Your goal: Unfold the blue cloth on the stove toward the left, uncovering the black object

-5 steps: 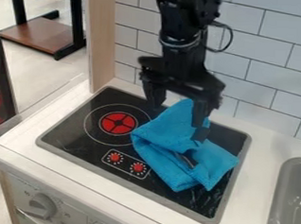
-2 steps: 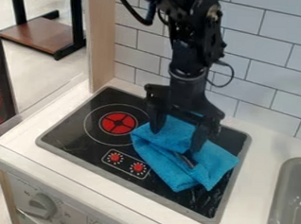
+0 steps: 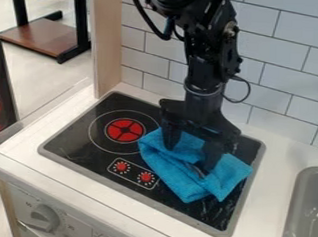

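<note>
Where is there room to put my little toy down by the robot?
The white counter looks bare between the stovetop and the grey sink. The stovetop also has bare black glass left of the red burner. It's crowded on the stovetop's right side, where the gripper hangs down at the blue cloth.

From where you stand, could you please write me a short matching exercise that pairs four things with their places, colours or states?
Things
1. Cloth
2. Gripper
3. Sink
4. Burner marking

Descriptions
A. Grey, at the right edge of the view
B. Round and red, inside a thin ring
C. Blue and rumpled, lying on the cooktop
D. Black, pointing down with its fingers apart

Right pairs: 1-C, 2-D, 3-A, 4-B
</note>
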